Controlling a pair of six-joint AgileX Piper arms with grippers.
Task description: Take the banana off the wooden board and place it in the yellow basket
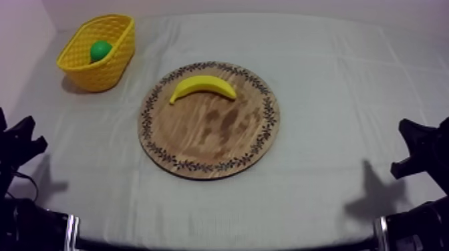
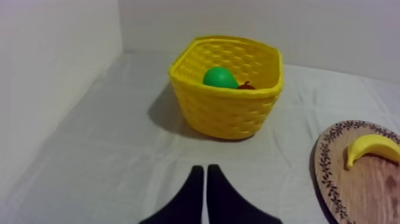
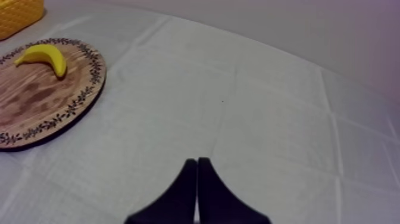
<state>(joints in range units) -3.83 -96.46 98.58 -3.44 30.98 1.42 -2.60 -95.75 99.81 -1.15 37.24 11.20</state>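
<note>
A yellow banana (image 1: 203,86) lies on the far part of the round wooden board (image 1: 220,140) in the middle of the table. The yellow basket (image 1: 113,63) stands at the far left with a green round fruit (image 1: 100,50) inside; the left wrist view also shows a small red fruit (image 2: 246,86) beside the green fruit (image 2: 219,77). My left gripper (image 2: 205,170) is shut on nothing, on the near side of the basket (image 2: 226,110). My right gripper (image 3: 197,162) is shut too, over bare cloth to the right of the board (image 3: 36,113) and banana (image 3: 44,57).
Both arms are at the table's near corners, the left arm (image 1: 17,150) and the right arm (image 1: 421,150). A pale wall runs along the table's left side, close to the basket. Bare cloth lies between the board and each arm.
</note>
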